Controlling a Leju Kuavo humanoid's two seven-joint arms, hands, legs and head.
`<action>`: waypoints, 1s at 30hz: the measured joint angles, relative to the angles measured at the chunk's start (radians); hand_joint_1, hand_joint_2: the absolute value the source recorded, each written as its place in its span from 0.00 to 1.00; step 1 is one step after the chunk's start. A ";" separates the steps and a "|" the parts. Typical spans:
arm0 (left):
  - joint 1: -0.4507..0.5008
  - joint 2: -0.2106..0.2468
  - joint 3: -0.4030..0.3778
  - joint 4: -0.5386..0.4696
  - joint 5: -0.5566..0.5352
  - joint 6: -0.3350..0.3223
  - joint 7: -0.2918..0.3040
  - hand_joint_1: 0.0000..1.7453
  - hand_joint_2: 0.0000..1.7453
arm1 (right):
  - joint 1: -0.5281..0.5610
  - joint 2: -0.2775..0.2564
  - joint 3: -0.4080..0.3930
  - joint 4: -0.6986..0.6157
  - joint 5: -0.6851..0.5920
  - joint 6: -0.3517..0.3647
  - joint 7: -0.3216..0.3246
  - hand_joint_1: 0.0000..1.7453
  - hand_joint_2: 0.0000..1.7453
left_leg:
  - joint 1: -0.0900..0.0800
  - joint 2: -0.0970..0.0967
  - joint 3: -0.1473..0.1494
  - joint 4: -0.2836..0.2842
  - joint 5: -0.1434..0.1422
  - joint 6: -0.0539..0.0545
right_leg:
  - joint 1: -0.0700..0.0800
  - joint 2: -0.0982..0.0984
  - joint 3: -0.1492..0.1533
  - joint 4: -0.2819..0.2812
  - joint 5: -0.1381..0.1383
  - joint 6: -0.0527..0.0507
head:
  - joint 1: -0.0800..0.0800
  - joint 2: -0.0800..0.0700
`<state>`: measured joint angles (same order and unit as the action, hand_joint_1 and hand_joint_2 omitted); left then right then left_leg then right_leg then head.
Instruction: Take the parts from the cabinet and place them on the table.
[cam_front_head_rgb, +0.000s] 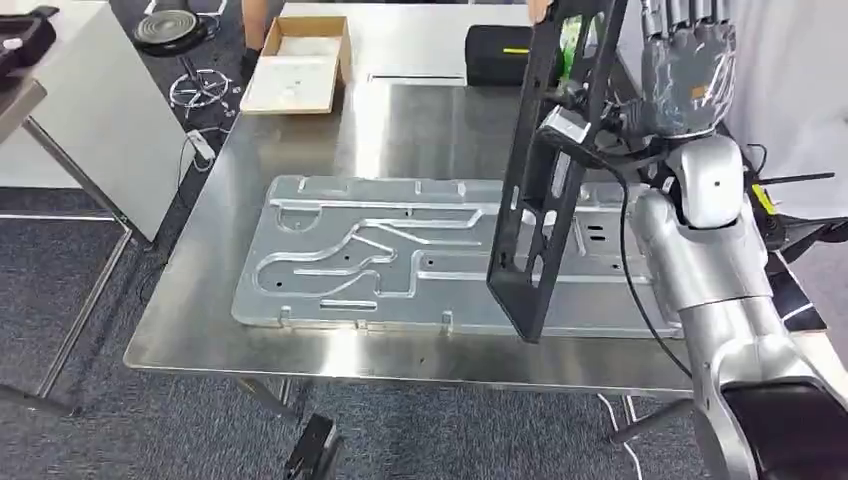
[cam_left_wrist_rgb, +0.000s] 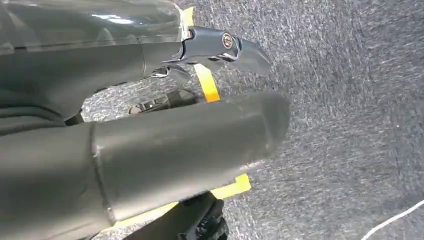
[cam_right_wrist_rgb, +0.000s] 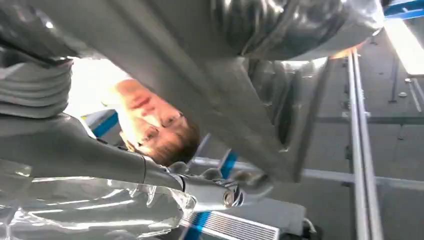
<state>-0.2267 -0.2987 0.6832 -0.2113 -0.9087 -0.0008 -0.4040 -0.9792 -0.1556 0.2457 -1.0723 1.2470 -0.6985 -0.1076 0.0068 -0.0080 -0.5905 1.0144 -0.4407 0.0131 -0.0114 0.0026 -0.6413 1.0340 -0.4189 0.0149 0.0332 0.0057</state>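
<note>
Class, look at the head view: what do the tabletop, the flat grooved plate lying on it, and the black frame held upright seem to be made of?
Tabletop: likely stainless steel, brushed, showing soft streaky reflections.
Grooved plate: probably machined aluminium, pale matte grey with crisp milled channels.
Black frame, held by a person: seemingly metal, painted or coated matte black; thin, stiff bars with cut-outs.

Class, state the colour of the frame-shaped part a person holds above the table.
Black. The frame part, gripped by a person, shows best in the head view.
</note>
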 joint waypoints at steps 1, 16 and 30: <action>-0.001 0.000 0.000 0.000 0.000 0.000 0.000 0.00 0.00 | 0.000 0.000 0.000 -0.002 0.000 0.000 -0.002 0.00 0.00 | 0.000 -0.001 -0.001 0.003 -0.006 -0.007 | -0.009 -0.001 0.006 -0.008 0.004 -0.010 | 0.000 0.000; 0.002 0.000 0.000 0.000 -0.005 -0.003 0.000 0.00 0.00 | 0.006 0.010 0.000 -0.011 -0.002 0.000 0.001 0.00 0.00 | -0.002 0.003 -0.015 0.002 0.015 0.015 | 0.003 -0.005 0.022 -0.011 -0.008 0.004 | 0.000 0.000; -0.002 0.000 -0.002 0.000 -0.006 -0.003 0.000 0.00 0.00 | 0.027 0.010 -0.020 -0.018 0.001 0.000 -0.005 0.00 0.00 | -0.002 0.001 -0.015 0.005 0.009 0.004 | 0.000 -0.003 0.006 0.001 -0.008 0.002 | 0.000 0.000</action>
<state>-0.2287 -0.2991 0.6813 -0.2113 -0.9148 -0.0034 -0.4040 -0.9521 -0.1461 0.2254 -1.0898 1.2478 -0.6989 -0.1122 0.0047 -0.0070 -0.6051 1.0198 -0.4321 0.0174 -0.0114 0.0000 -0.6356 1.0354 -0.4271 0.0170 0.0332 0.0057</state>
